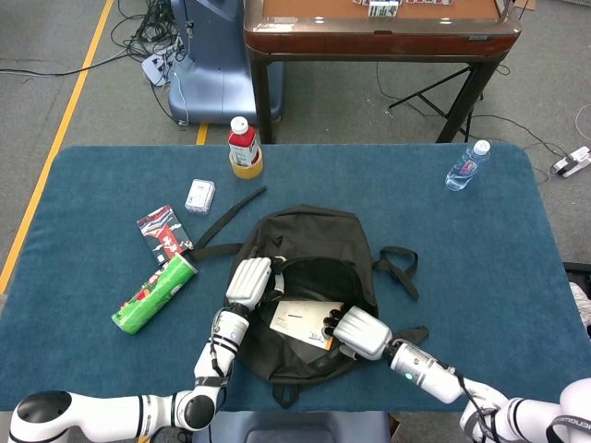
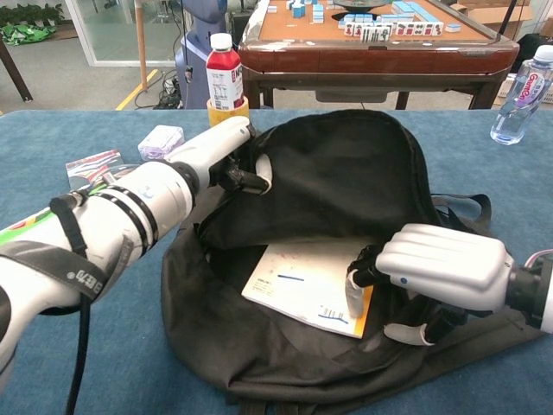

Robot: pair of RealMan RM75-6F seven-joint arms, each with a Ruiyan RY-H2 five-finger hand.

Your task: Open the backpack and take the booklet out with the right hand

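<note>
The black backpack (image 1: pixel 314 242) lies open in the middle of the blue table (image 1: pixel 480 249). A white and yellow booklet (image 1: pixel 297 319) (image 2: pixel 298 278) shows inside its mouth. My left hand (image 1: pixel 248 281) (image 2: pixel 226 154) grips the upper edge of the opening and holds the flap back. From the right, my right hand (image 1: pixel 357 332) (image 2: pixel 442 266) reaches into the opening, its fingertips (image 2: pixel 353 292) resting on the booklet's right end. Its thumb hangs apart below the booklet, so nothing is pinched.
At the table's back stand a white-capped red juice bottle (image 1: pixel 244 148) (image 2: pixel 225 73) and a water bottle (image 1: pixel 467 166) (image 2: pixel 524 82). A green can (image 1: pixel 155 293), a snack packet (image 1: pixel 164 231) and a small white pack (image 1: pixel 199 195) lie to the left. A wooden table (image 1: pixel 379 32) stands behind.
</note>
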